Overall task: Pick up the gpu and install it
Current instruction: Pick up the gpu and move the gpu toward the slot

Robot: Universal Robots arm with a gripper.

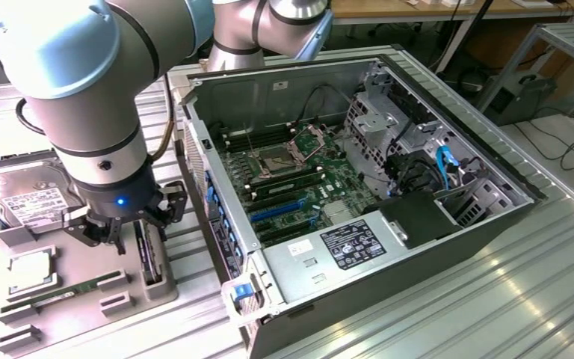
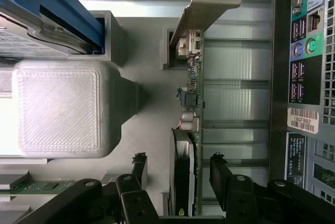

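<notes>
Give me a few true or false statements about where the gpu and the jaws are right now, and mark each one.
1. The gpu stands on edge in the grey tray. True.
2. The gripper has its jaws shut on the gpu. False: the jaws are open, one on either side of the card, with gaps.
3. The computer case lies open, its motherboard exposed. True.
4. The gpu is seated in a motherboard slot. False: it is in the tray beside the case.
5. The hard drive lies on the exterior view's right of the case. False: it lies on the left.
</notes>
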